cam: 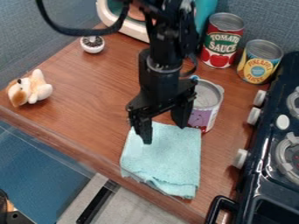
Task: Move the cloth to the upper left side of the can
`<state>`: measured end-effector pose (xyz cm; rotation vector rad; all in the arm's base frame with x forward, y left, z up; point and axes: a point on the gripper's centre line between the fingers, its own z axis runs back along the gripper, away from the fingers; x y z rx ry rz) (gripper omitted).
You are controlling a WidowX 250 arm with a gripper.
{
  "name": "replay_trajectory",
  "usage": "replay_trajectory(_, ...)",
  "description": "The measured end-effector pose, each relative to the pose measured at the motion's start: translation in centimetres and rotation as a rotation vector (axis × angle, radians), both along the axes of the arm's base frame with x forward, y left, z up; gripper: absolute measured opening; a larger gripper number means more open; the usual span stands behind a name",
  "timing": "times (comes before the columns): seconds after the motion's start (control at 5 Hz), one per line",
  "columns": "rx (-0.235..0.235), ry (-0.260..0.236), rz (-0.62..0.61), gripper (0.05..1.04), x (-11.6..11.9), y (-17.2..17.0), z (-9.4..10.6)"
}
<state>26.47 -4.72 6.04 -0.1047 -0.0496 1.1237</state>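
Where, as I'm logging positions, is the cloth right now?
In the camera view, the cloth lies at lower centre, by the counter's near edge, just in front of the purple-labelled can.

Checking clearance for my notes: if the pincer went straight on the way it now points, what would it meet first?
Probably the light blue cloth, near its far edge: the pincer points down over it. Its height above is hard to judge from this view.

Wooden counter [96,89] under cloth [166,159], purple can [201,118], two tins [222,46], plush toy [35,89], pot [92,47].
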Motion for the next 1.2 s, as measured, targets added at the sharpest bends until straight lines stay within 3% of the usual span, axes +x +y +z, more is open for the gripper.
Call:
replay_trajectory(0.6,0.004,0.044,-0.01,1.001,0.0,-0.2,-3.4)
replay_trajectory(1.2,0.037,0.06,0.255,1.001,-0.2,7.5,-3.6)
